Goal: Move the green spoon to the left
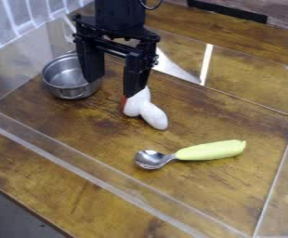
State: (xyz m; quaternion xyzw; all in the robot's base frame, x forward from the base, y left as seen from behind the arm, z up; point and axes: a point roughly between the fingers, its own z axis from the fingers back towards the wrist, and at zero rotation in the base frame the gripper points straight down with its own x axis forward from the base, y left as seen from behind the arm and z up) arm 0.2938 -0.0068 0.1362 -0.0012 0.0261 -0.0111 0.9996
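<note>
The green spoon [191, 153] lies flat on the wooden table, its yellow-green handle pointing right and its shiny metal bowl at the left end. My gripper [114, 76] hangs at the back left of the scene, well above and behind the spoon. Its two black fingers [93, 65] stand wide apart with nothing between them, so it is open.
A round steel bowl [67, 78] sits just left of the gripper. A white stubby object with a red tip [147, 109] lies directly under the gripper's right finger. Clear plastic walls [122, 186] fence the wooden table [233, 102] on all sides.
</note>
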